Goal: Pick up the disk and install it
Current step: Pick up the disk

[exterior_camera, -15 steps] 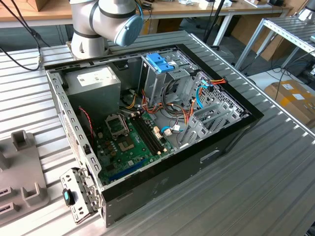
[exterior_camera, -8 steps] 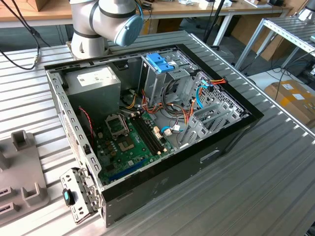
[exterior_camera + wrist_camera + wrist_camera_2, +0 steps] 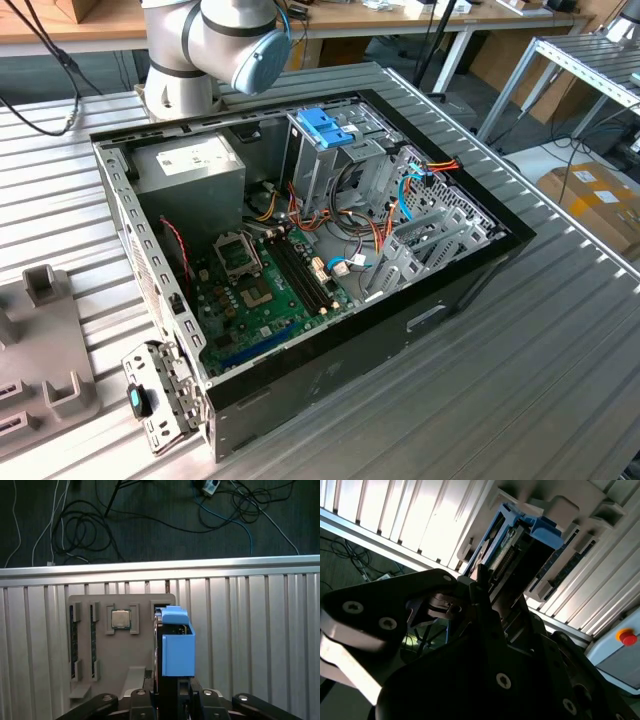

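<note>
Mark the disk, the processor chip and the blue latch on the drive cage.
disk [image 3: 178, 652]: first wrist view, blue carrier side
processor chip [image 3: 120, 619]: first wrist view, metal top
blue latch [image 3: 322, 127]: exterior view, top face

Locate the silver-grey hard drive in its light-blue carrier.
First wrist view: the drive is held on edge above the grey tray, beside the square processor, in the gripper.

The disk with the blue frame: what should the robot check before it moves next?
1. Disk held on edge above the grey holder: ok.
2. Hand lined up with the disk: ok.
3. Chip in the holder apart from the disk: ok.
4. Computer case lid off: ok.
5. Free slot in the drive cage: cannot tell.
</note>
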Controlling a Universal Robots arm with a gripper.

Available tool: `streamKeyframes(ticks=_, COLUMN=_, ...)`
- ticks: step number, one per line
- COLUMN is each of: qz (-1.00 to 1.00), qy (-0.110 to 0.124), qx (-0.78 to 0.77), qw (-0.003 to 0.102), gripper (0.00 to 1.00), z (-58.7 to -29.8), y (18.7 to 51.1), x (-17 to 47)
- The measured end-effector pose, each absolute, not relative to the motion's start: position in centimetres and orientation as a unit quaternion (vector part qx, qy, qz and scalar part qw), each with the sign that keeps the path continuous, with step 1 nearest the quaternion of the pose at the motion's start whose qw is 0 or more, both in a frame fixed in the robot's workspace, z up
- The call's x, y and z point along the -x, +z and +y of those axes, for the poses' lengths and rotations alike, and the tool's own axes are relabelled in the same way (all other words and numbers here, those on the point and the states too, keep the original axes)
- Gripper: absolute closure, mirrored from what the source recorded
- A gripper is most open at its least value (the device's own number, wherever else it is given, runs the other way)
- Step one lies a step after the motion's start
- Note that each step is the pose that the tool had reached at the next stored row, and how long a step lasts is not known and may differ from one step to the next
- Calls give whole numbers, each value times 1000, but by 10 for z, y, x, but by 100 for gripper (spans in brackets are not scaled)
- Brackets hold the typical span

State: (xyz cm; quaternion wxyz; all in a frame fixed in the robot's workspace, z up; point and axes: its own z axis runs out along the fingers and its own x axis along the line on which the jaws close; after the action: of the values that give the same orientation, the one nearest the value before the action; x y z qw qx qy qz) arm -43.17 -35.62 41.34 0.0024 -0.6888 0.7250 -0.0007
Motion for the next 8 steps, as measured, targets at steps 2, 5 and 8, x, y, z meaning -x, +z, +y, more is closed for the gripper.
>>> streamKeyframes(ticks=2, qz=725, qy=-1, qx=689, qw=2, gripper=65, z=-356, y=413, x=432)
streamKeyframes(ticks=5, qz=725, qy=-1, qx=689, qw=2, gripper=65, z=-356, y=414, x=432)
streamKeyframes(ticks=8, qz=725, qy=-1, qx=689, qw=2, gripper=65, z=-356, y=414, x=432)
